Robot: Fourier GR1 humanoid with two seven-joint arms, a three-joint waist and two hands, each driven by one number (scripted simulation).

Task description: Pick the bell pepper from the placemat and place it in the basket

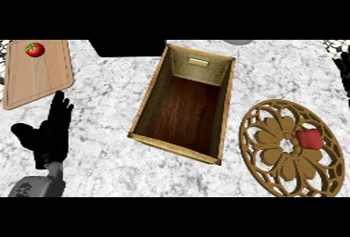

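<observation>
**Asker:** Where is the pepper [309,138]?

**Me:** It lies on the mat [272,155], at the right of the view. It is red, and it sits on the mat's right half, just right of the middle hole. Nothing of mine touches it.

**Asker:** And the basket [146,107]?

**Me:** It stands in the middle of the counter [103,139], left of the mat and apart from it. It is long and set at a slant. Its far end, the one with the woven wall, lies toward the top of the view. I look straight down onto its dark wooden floor.

**Asker:** What is your left hand [53,139] doing?

**Me:** It is low at the left, over bare counter and left of the basket. My fingers are straight and point up the view, with the thumb out to the left. They are released and grasp nothing. The hand is well apart from the pepper, with the basket between them.

**Asker:** Your right hand [344,69]?

**Me:** Only a dark sliver of it shows at the right edge, above the mat. I cannot tell whether it is released or clenched.

**Asker:** Anything else on the counter?

**Me:** A board [37,78] lies at the upper left, and a tomato [35,49] rests on its far end. Both are well apart from the mat.
</observation>
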